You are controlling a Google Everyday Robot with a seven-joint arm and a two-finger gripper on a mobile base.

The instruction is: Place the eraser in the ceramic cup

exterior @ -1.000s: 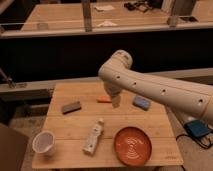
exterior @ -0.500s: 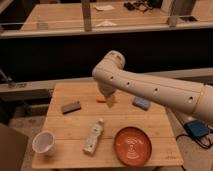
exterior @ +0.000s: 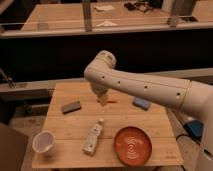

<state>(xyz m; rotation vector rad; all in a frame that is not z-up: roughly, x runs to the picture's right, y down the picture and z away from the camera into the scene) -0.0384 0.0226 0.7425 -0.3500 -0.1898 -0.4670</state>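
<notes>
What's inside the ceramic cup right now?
Nothing visible: the ceramic cup shows only its pinkish-grey inside. Its near wall hides part of the bottom. The eraser lies on the table farther back. The tool hangs over the table's far middle, open and empty.

One camera looks down on the worktop point(exterior: 150, 119) from above its near edge, facing its far edge, near enough that the worktop fills the lower half. The pincer point(exterior: 102, 98) hangs over the worktop's far middle.
</notes>
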